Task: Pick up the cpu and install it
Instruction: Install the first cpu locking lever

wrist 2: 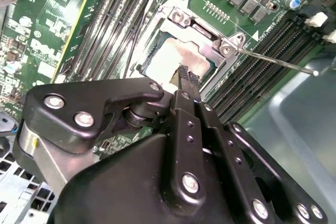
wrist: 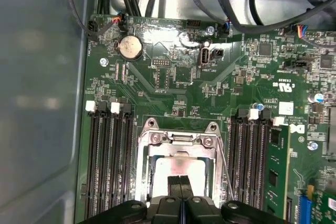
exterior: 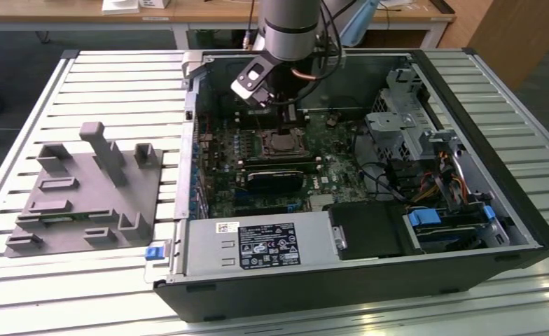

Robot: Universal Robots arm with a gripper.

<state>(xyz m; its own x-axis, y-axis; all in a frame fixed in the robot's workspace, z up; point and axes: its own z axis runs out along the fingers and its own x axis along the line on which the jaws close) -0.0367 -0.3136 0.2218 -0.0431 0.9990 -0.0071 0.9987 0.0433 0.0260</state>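
Black hand, pinched closed, over flat silvery cpu, in metal-framed socket

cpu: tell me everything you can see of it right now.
The cpu is a small flat square with a pale, silvery metal top that shines dully. It lies flat inside the metal-framed socket on the green board, between rows of memory slots. The gripper, fingers shut together, sits over its middle and hides part of it; whether they touch cannot be told.
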